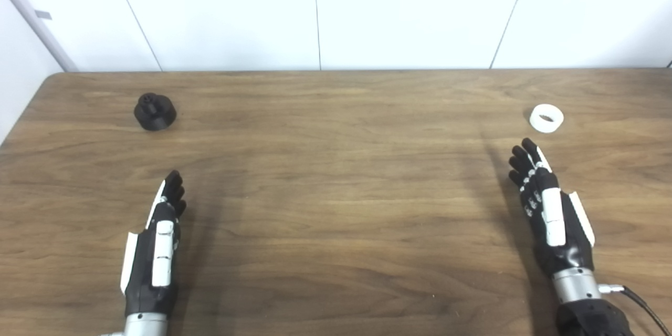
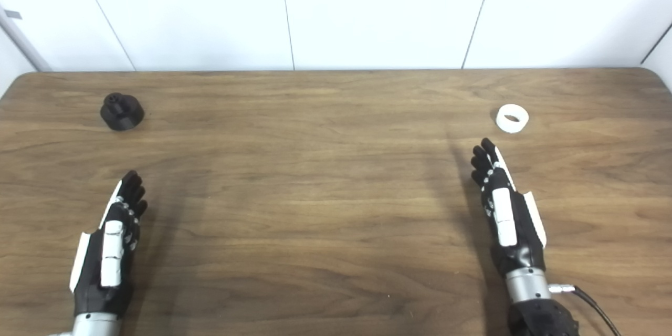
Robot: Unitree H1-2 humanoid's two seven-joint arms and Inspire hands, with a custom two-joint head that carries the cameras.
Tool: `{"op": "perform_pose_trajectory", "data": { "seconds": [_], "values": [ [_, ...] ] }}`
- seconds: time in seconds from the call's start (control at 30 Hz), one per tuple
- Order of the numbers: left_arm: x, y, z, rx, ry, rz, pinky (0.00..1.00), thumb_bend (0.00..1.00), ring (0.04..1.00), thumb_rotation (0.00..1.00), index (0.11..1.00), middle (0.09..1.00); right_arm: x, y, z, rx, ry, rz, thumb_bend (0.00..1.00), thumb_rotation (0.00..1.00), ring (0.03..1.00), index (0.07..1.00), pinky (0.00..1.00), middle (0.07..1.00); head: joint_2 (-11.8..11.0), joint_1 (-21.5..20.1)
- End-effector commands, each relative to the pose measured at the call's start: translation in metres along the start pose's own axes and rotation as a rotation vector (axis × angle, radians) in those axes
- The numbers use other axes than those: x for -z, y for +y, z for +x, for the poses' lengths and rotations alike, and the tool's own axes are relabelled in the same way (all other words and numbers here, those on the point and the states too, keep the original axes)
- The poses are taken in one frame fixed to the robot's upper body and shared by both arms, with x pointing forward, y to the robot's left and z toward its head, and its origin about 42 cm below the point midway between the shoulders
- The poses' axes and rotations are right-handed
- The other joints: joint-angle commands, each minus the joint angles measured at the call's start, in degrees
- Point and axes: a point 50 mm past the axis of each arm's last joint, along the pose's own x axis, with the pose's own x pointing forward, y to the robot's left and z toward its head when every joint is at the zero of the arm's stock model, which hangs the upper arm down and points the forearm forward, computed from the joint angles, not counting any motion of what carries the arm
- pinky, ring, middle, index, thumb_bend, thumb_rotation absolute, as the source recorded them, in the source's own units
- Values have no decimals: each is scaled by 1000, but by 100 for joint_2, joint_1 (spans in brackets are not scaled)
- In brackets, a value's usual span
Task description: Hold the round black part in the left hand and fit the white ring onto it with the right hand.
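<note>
Hovering left robot hand, right robot hand, empty, outstretched

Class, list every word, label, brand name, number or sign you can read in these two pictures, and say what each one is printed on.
None: no readable text on the black part, white ring, table, wall panels, left hand or right hand.

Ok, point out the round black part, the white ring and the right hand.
round black part point(image 1: 155, 113): left eye view, on its side wall below the raised hub.
white ring point(image 1: 546, 118): left eye view, on its near outer wall.
right hand point(image 1: 548, 210): left eye view, on the back of the hand.
</note>
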Motion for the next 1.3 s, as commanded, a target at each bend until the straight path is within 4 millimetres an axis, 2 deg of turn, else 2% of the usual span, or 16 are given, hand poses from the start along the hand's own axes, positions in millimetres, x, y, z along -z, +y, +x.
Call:
{"op": "perform_pose_trajectory", "data": {
  "seconds": [0.0, 0.3, 0.53, 0.8, 0.9, 0.93, 1.0, 1.13, 1.27],
  "values": [
    [-2, -6, 4, -4, -26, -12, 1000, 502, 997, 965, 977, 987, 11, -1, -9, 0, 34, -1, 551, 1000, 951, 963, 961, 954, 6, 9],
    [-3, -7, 3, -6, -22, -1, 1000, 514, 989, 961, 974, 983, 12, -3, -9, -6, 34, -4, 549, 1000, 946, 967, 959, 950, 0, 37],
    [-1, -10, 2, -17, -19, 8, 1000, 505, 979, 950, 962, 973, 13, -5, -10, -3, 38, -2, 551, 1000, 947, 963, 961, 952, -110, 292],
    [7, -22, -1, -5, -21, 18, 1000, 471, 973, 938, 960, 968, 22, -16, -12, -9, 42, 10, 535, 1000, 943, 964, 966, 953, -492, 1033],
    [11, -26, -3, -1, -15, 12, 1000, 495, 988, 927, 965, 977, 28, -20, -12, -10, 42, 17, 523, 1000, 941, 966, 976, 951, -666, 1253],
    [12, -27, -3, -1, -15, 12, 1000, 498, 991, 925, 966, 979, 29, -21, -12, -10, 43, 18, 522, 1000, 940, 965, 976, 950, -666, 1253],
    [15, -30, -3, -3, -16, 22, 1000, 501, 992, 921, 967, 980, 33, -24, -12, -11, 48, 16, 523, 1000, 941, 966, 977, 949, -830, 1442],
    [20, -36, -4, -4, -18, 25, 1000, 481, 990, 922, 968, 979, 37, -27, -11, -17, 57, 35, 505, 1000, 961, 985, 996, 968, -1016, 1626],
    [23, -40, -4, -9, -11, 25, 1000, 473, 986, 896, 965, 972, 42, -30, -9, -24, 45, 32, 473, 1000, 966, 995, 1000, 972, -1132, 1714]
  ]
}}
